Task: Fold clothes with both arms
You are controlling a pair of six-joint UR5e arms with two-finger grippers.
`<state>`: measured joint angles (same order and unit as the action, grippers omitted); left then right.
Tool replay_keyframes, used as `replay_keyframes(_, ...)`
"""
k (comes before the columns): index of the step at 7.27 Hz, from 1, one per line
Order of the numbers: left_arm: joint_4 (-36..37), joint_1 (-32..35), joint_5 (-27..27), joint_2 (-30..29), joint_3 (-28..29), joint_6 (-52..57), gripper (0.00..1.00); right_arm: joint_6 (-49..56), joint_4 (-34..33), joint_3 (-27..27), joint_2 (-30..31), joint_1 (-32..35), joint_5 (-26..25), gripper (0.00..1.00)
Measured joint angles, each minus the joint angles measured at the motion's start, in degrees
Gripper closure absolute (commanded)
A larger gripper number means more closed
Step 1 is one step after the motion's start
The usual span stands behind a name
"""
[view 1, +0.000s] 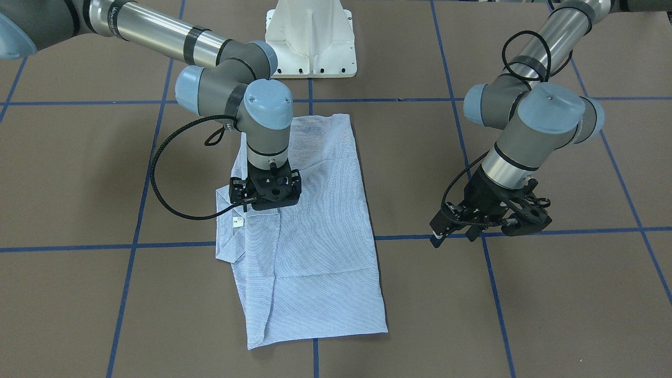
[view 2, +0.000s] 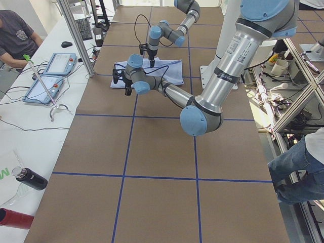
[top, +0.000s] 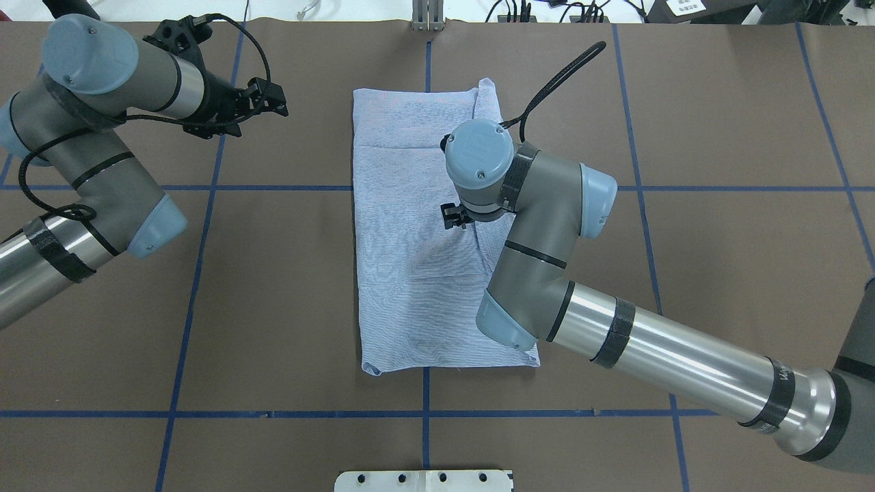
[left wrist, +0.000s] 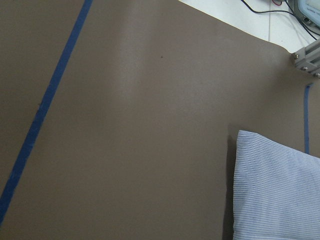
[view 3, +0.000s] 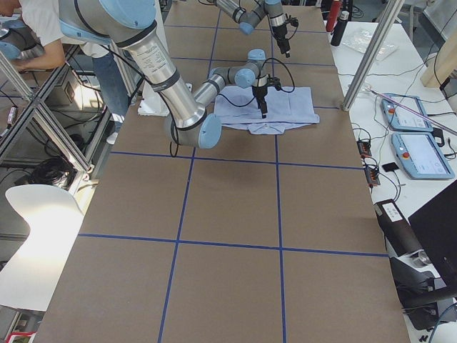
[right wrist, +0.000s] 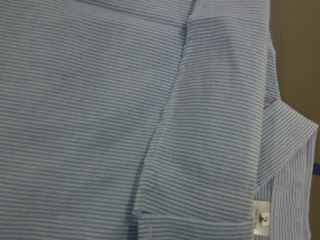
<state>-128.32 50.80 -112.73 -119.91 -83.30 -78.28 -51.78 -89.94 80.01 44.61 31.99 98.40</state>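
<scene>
Nearest the operators' side, the short end of the shirt (view 1: pixel 315 236) lies flat on the brown surface (view 1: pixel 79 184). The garment is already narrowed into a long rectangle with the sleeves apparently tucked inside, which suggests that the lengthwise folds are done and a crosswise fold is left. Further in, the collar (view 1: pixel 228 226) with its white label (view 1: pixel 238 221) juts out past the long edge on the robot's right. The right claw (view 1: pixel 265 202) points straight down just beside it, over the cloth. It is likely placed there to pin or pick up the layers near the collar, where the fabric is thickest and most apt to slip. Its fingers are hidden under the wrist, so it cannot be told whether they are spread, clenched or touching the shirt. The right wrist view is filled with stripes, so the claw is close to the fabric. At about the same depth, the left claw (view 1: pixel 446 231) hangs tilted over bare surface, well apart from the shirt's other long edge. It holds nothing, and its jaws are wide open. It seems parked clear so that the cloth stays undisturbed. Farthest off, the shirt's other short end lies near the white pedestal (view 1: pixel 311 39).
</scene>
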Motion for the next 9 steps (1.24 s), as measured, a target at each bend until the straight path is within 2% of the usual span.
replay_keyframes(6,-0.08,-0.17,0.06,-0.23,-0.02,-0.3,0.0,3.96,-4.73,-0.63,0.04,-0.22,-0.37,0.0)
replay_keyframes(9,-0.09,-0.22,0.06,-0.34,-0.02,-0.46,0.0,9.14,-7.23,0.58,0.92,1.92,-0.2,0.0)
